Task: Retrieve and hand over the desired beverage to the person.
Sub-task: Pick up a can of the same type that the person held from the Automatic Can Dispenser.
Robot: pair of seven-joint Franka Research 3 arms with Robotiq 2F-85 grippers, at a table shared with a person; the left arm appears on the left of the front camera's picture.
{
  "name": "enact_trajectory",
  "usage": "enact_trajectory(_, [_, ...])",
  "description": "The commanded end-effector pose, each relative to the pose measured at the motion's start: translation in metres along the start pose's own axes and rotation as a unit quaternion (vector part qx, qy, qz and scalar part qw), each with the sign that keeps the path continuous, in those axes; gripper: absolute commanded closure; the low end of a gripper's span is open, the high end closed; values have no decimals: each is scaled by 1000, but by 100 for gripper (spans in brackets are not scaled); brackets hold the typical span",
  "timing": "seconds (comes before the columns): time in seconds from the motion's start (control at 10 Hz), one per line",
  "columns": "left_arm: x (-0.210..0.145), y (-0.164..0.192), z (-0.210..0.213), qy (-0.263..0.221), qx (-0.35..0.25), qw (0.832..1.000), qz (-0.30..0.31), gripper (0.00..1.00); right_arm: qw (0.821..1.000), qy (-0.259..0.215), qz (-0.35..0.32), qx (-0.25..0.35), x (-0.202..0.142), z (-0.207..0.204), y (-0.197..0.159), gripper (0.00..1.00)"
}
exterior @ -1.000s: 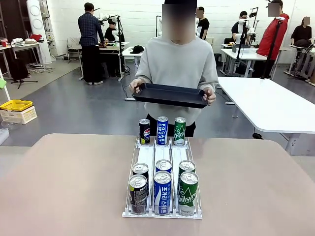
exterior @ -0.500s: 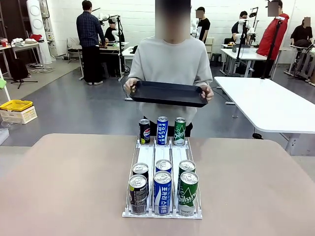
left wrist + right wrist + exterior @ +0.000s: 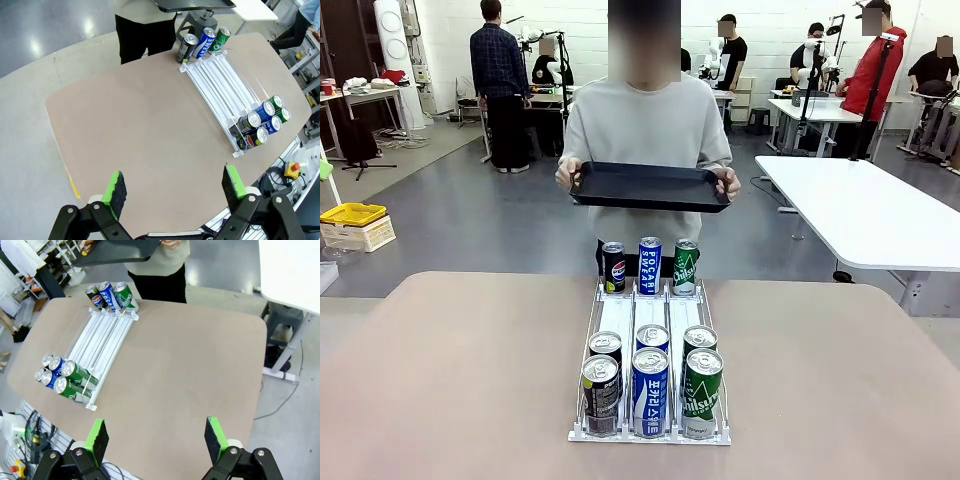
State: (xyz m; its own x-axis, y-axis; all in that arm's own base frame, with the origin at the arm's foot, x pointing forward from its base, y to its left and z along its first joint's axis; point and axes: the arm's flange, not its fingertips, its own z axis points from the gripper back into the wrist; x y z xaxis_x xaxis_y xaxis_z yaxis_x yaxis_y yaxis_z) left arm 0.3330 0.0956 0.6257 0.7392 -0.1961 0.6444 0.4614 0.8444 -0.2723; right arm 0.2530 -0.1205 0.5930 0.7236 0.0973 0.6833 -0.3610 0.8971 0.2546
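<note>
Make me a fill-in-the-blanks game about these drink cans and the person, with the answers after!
The person carries a black ___. The rack has ___ lanes. The middle cans are ___. The left gripper and right gripper are both ___.
Answers: tray, three, blue, open.

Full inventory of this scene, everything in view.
black cans: 3, black, rack's left lane; one at far end, two at near end
blue cans: 3, blue, middle lane; same split
green cans: 3, green, right lane; same split
rack: 1, white, three lanes, table centre
table: 1, beige, under the rack
tray: 1, black, held at the far side
person: 1, grey sweatshirt, far side
hands: 2, on the tray's ends
left gripper: 1, black, green pads, open, above the table
right gripper: 1, same colours, open, above the table
</note>
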Motion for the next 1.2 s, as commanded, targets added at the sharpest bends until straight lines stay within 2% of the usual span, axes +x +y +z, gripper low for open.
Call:
enact_trajectory(0.0, [2, 3, 0, -8, -3, 1000, -3, 0, 1000, 0, 5, 9, -1, -2, 0, 0])
enact_trajectory(1.1, [2, 3, 0, -8, -3, 1000, -3, 0, 1000, 0, 5, 9, -1, -2, 0, 0])
